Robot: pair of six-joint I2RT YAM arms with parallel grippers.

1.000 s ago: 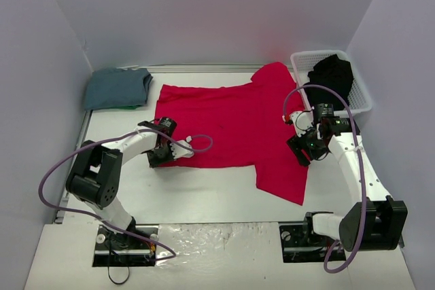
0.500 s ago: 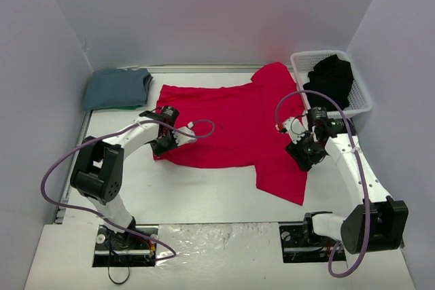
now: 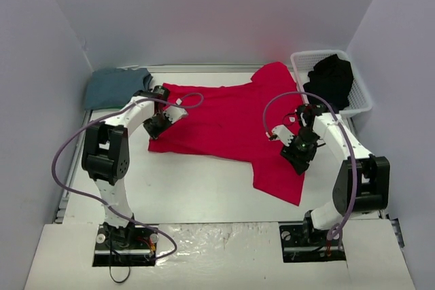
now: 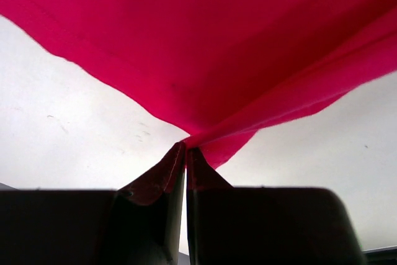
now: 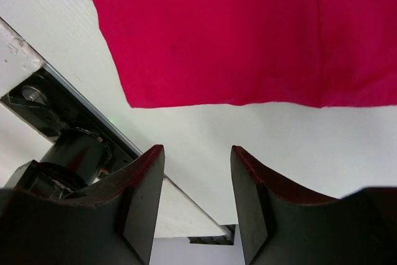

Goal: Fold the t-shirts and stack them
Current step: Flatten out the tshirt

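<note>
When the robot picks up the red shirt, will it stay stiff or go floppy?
Probably floppy: where the left tool pinches the red t-shirt, the cloth hangs in a sagging fold. Likely light, since one small pinch lifts its edge. Pushed, it would probably bunch up, as its rumpled edge suggests.

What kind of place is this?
Likely a robotics lab cell, not a home: plain walls enclose a white table; left arm and right arm, bolted down, work on a red t-shirt.
</note>
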